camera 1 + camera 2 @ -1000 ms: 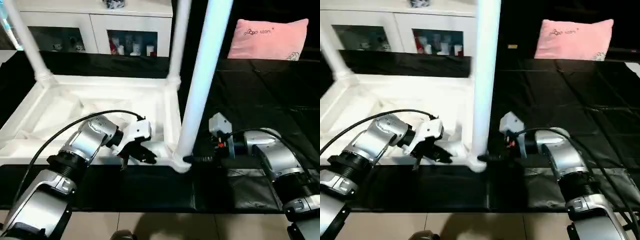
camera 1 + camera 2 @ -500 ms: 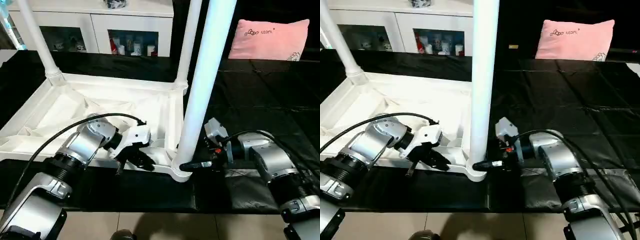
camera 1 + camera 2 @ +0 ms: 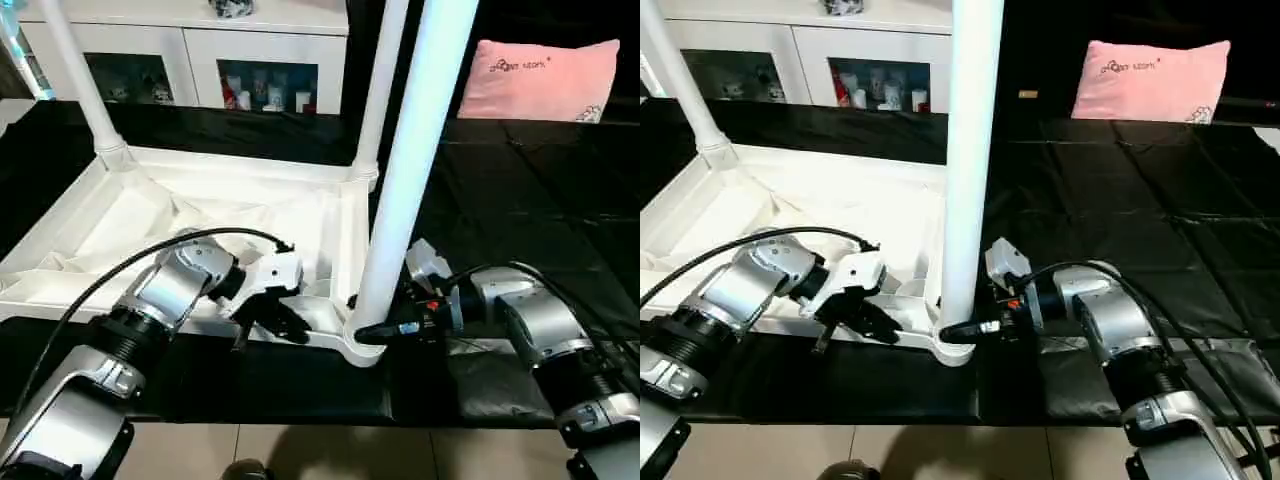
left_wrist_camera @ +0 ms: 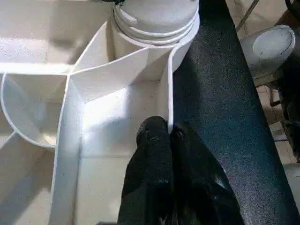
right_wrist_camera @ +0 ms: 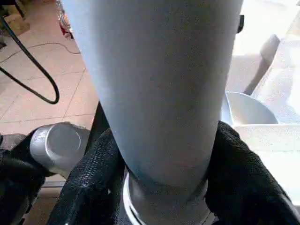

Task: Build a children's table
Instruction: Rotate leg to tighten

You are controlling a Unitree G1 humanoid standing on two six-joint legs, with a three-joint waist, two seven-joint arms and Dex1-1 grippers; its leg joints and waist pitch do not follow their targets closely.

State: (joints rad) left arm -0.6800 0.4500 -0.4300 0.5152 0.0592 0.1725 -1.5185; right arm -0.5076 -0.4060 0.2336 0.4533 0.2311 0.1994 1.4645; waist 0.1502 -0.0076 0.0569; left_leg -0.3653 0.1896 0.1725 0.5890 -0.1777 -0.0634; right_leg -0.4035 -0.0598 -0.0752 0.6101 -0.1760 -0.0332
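Right now the white plastic rectangular tabletop (image 3: pixel 200 215) is lying upside down on the black mat (image 3: pixel 520 190), ribbed underside facing up, with 3 long white tapered tube legs standing in corner sockets. The right gripper (image 5: pixel 161 154) is clasping the nearest leg (image 3: pixel 405 170) just above its socket — 1 black finger pressing each side. The left gripper (image 4: pixel 161 136) is pinching the tabletop's thin near rim beside that socket, fingers squeezed together on it.
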